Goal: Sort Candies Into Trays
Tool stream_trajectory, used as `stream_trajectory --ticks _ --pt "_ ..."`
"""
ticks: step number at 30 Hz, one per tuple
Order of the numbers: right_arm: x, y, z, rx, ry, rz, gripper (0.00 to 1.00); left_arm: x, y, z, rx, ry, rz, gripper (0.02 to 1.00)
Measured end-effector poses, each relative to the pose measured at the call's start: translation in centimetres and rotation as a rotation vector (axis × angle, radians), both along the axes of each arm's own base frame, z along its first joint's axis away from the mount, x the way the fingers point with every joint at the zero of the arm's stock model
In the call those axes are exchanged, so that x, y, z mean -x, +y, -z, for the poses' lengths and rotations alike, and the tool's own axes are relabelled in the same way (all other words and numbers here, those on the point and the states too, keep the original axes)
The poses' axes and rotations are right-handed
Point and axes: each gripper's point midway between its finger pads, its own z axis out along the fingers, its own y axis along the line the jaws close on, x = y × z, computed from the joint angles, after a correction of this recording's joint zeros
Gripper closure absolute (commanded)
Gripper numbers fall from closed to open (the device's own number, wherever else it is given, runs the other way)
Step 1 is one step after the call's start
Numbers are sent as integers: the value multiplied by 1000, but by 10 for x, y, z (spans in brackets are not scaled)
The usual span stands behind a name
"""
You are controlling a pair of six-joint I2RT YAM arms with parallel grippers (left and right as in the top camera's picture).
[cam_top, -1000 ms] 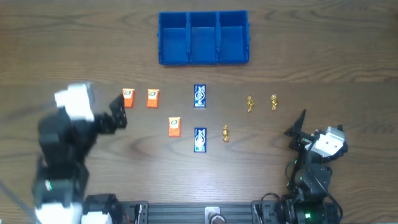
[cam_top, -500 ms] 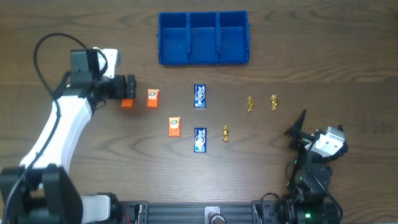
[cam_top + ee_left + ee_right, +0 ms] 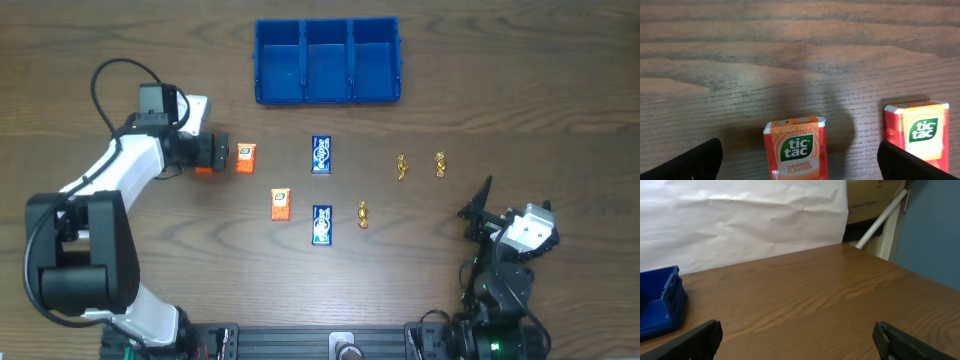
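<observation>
the left gripper point(image 3: 214, 153) is stationed over the leftmost orange mint box point(image 3: 796, 147), its jaws spread wide and nothing held. the box is framed between the two fingers, with bare table point(image 3: 790, 60) showing on either side, which is judged to be a line-up for a grasp. just beside it a second orange box point(image 3: 245, 158) is laid flat, label up, and a third orange box point(image 3: 281, 204) is set nearer the arms. a green oval logo with white lettering is carried on each label, with smaller print along the top edge; the wording is not read off here. two blue packets point(image 3: 321, 155) are placed one behind the other at the middle, the white print on their faces too small to be made out. three gold-wrapped candies point(image 3: 402, 166) are scattered to the right of them. the blue tray point(image 3: 328, 97), divided into three compartments, is set at the far edge, well apart from every candy, so all sorting is judged yet to be done. the right gripper point(image 3: 478, 207) is parked near its base, jaws wide open, nothing held.
</observation>
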Motion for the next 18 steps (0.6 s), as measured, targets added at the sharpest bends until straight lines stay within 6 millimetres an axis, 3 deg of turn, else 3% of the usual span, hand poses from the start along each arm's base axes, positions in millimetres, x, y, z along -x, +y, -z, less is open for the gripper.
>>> stream_trajectory --ticks 4,6,14,18 --pt "0 0 0 0 0 0 3 4 -1 9 -5 27 15 51" --pt "0 0 0 0 0 0 3 5 -1 10 -8 33 20 194" --pt "0 0 0 0 0 0 3 7 2 11 -26 45 29 538" --pt "0 0 0 0 0 0 3 7 2 11 -28 45 32 663"
